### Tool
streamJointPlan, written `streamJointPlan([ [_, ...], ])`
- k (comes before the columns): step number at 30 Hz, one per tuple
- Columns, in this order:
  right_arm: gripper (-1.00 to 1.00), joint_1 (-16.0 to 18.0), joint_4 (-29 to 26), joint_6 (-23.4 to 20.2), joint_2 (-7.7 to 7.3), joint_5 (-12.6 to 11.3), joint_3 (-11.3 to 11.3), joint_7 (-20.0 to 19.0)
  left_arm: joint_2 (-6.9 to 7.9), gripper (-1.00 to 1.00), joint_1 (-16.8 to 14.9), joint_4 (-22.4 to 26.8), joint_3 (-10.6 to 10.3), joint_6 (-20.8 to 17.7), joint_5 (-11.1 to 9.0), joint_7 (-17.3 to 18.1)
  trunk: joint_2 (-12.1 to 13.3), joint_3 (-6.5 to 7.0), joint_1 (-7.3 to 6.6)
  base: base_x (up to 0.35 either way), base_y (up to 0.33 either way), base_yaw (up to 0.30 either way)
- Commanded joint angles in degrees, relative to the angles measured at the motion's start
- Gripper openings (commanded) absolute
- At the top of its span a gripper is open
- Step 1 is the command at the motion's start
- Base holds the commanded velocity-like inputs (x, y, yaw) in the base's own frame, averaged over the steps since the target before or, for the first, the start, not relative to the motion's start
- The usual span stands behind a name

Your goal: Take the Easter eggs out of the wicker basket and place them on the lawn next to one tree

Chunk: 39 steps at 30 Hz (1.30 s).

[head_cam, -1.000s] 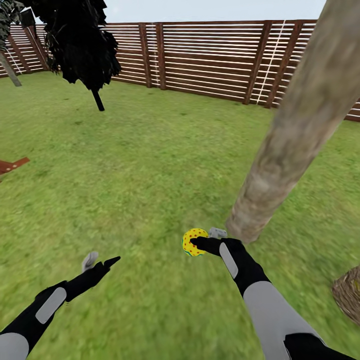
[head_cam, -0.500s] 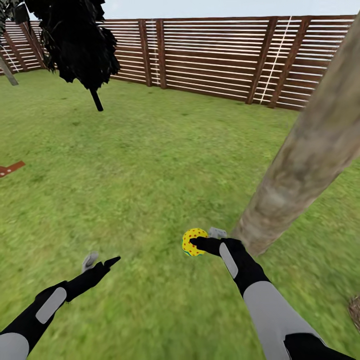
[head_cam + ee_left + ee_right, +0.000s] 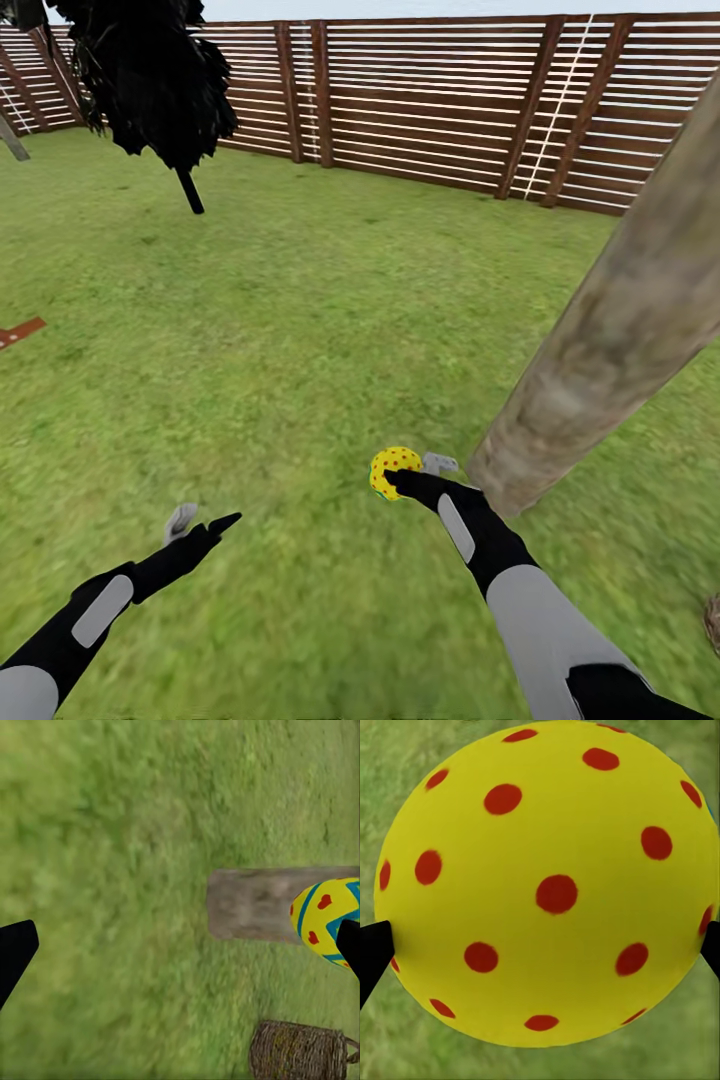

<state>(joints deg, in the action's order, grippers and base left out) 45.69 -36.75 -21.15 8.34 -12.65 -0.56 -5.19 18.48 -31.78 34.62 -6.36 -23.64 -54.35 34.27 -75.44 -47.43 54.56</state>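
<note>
A robot stood on a lawn (image 3: pixel 300 320) inside a slatted wooden fence (image 3: pixel 430 100), seen from its head camera. Its right gripper (image 3: pixel 412 475) had its fingers clamped on a yellow egg (image 3: pixel 394 470) with red dots, held just above the grass near the foot of a thick grey-brown tree (image 3: pixel 600 340). In the right wrist view the egg (image 3: pixel 547 881) sat between the two black fingers (image 3: pixel 373 952), gripped across its widest part. The egg looked rigid, smooth and light, likely to slip or roll if released carelessly, so a hold across the middle seemed best. The left gripper (image 3: pixel 200 522) hung low over the grass with its fingers apart and nothing in them. A sliver of the basket (image 3: pixel 713 622) showed at the right edge, and the left wrist view showed the basket (image 3: pixel 300 1050) beside the trunk. A dark thin-stemmed tree (image 3: pixel 155 80) stood far off. Compared with a second earlier, the view had swung left, leaving less basket visible, and the egg sat slightly higher.
</note>
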Motion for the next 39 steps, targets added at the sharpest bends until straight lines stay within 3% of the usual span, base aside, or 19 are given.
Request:
streamJointPlan([
  [1,-1.00,0.0,-0.1,-0.1,-0.01,-0.3,-0.1,0.0,0.07,1.00,0.0,0.0,-0.2,-0.4,-0.7,0.0,0.0,-0.13,0.00,0.000,0.000,0.000],
  [27,-1.00,0.0,-0.7,0.1,0.35,-0.9,-0.1,0.0,0.06,1.00,0.0,0.5,-0.2,-0.7,-0.7,0.6,-10.1,-7.01,5.49,0.000,0.000,0.000],
  [28,-1.00,0.0,-0.7,0.1,0.36,-0.9,-0.1,0.0,0.08,1.00,0.0,0.5,-0.2,-0.9,-0.7,2.0,-10.5,-7.28,5.71,0.000,0.000,0.000],
  [30,-1.00,0.0,-0.7,0.1,0.48,-0.9,-0.1,0.0,0.29,1.00,0.0,0.5,-0.2,-1.1,-0.4,9.7,-11.3,-7.82,6.15,0.000,0.000,0.000],
  [31,-1.00,0.0,-0.7,0.1,0.65,-0.9,-0.1,0.0,0.89,1.00,0.0,0.2,-0.4,-1.1,-0.3,16.3,-11.7,-8.09,6.37,0.000,0.000,0.000],
  [32,-1.00,0.0,-0.7,0.1,0.69,-0.9,-0.1,0.0,1.24,1.00,0.0,0.1,-0.6,-1.1,-0.3,18.2,-12.1,-8.37,6.59,0.000,0.000,0.000],
  [39,-1.00,0.0,-0.7,0.1,0.71,-0.9,-0.1,0.0,1.26,1.00,0.0,0.0,-0.7,-1.1,-0.2,18.5,-14.9,-10.27,8.12,0.000,0.000,0.000],
])
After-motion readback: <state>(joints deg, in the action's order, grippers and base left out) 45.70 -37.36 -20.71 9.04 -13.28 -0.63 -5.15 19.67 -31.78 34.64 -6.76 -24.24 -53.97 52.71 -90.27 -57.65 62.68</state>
